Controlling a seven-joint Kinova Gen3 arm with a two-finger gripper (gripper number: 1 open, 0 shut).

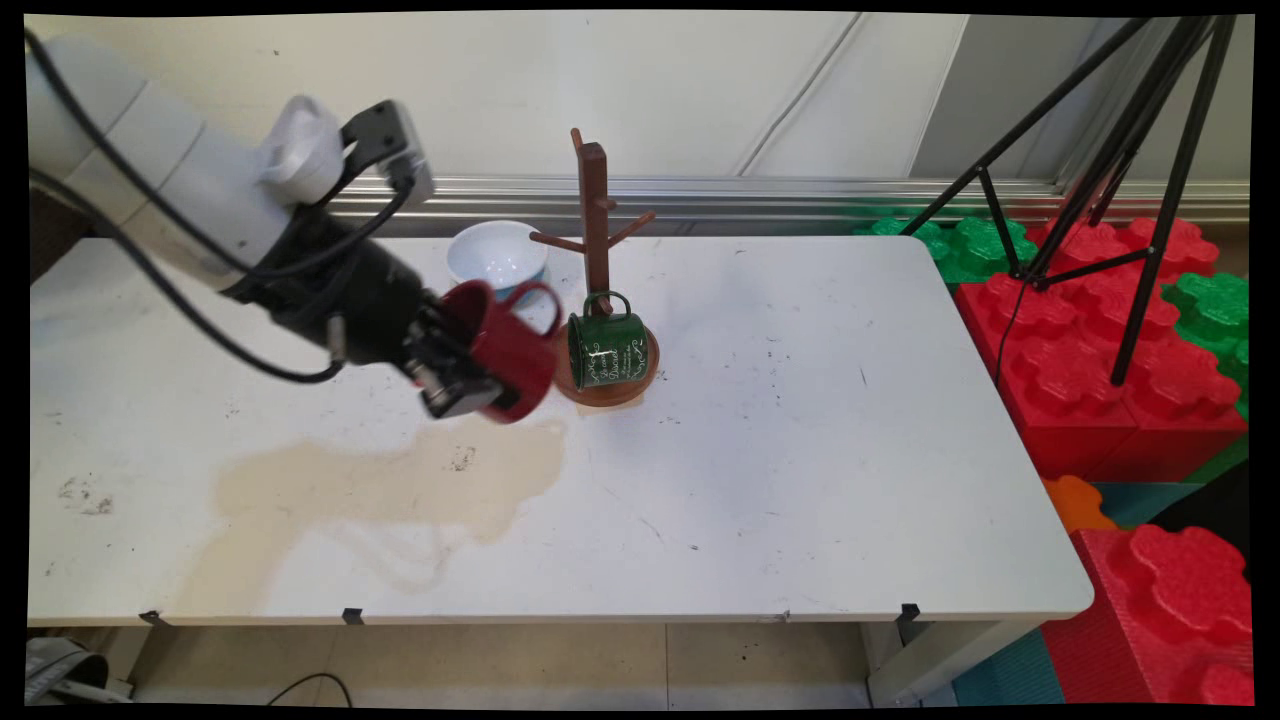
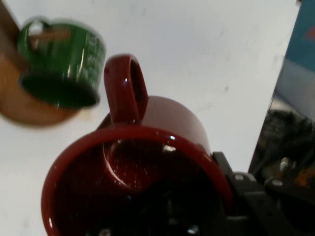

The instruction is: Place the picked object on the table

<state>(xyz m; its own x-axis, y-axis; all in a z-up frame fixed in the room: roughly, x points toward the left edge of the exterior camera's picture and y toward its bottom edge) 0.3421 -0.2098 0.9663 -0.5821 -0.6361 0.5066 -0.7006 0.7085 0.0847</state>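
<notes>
My gripper [image 1: 470,375] is shut on a red mug [image 1: 510,345], held on its side above the table with the handle [image 1: 530,295] pointing up toward the wooden mug tree [image 1: 596,225]. In the hand view the red mug [image 2: 142,172] fills the lower frame, its open mouth facing the camera and its handle [image 2: 125,88] on top. A green mug [image 1: 607,347] hangs on a low peg of the tree, just right of the red mug; the green mug [image 2: 61,64] shows at the upper left of the hand view, over the tree's round base [image 2: 19,105].
A white bowl [image 1: 497,255] sits behind the mug tree's left side. A brownish stain [image 1: 400,485] spreads on the table [image 1: 800,450] below the gripper. Red and green foam blocks [image 1: 1100,330] and a black tripod [image 1: 1130,150] stand to the right of the table.
</notes>
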